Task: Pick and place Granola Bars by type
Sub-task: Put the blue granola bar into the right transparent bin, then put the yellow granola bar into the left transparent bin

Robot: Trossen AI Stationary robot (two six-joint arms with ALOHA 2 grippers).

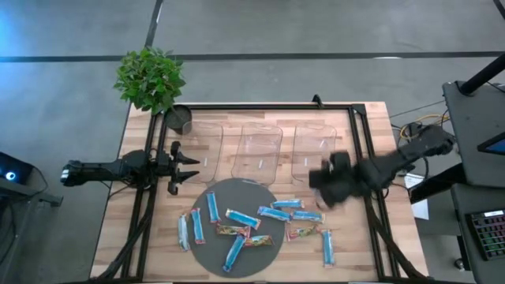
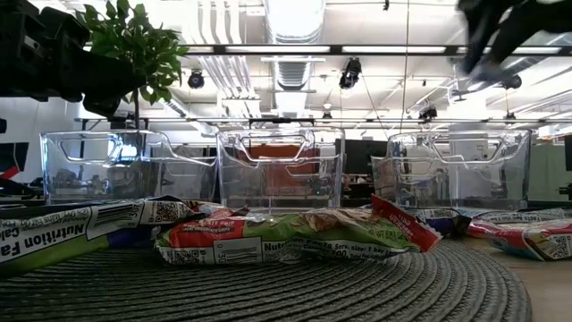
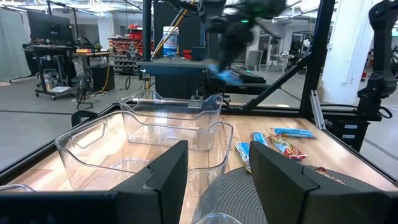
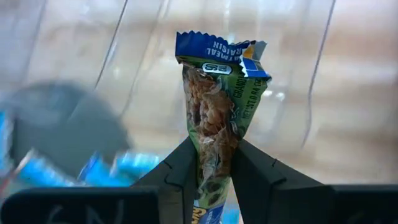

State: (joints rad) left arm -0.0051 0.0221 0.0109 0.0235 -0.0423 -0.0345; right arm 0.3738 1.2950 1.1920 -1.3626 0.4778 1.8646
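Several wrapped granola bars lie flat on a round grey mat (image 1: pixel 207 260) and on the wood to its right: light blue ones (image 1: pixel 213 207) and multicoloured ones (image 1: pixel 242 218). Three clear bins (image 1: pixel 260 150) stand in a row behind them. My right gripper (image 1: pixel 327 188) hovers, blurred, over the near end of the right bin (image 1: pixel 316 142) and is shut on a green and blue bar (image 4: pixel 217 93). My left gripper (image 1: pixel 177 166) is open and empty, beside the left bin (image 1: pixel 207 146). My right gripper pinches the green and blue bar between its two fingers (image 4: pixel 180 171), on the wrapper's two long side edges. The bar lies along the fingers, and its crimped blue end (image 4: pixel 211 46) sticks out past the fingertips. It is lifted clear of the table.
A potted plant (image 1: pixel 150 79) stands at the far left corner. Black frame rails (image 1: pixel 359 142) run along the table's sides and far edge. One light blue bar (image 1: pixel 327 246) lies near the front right.
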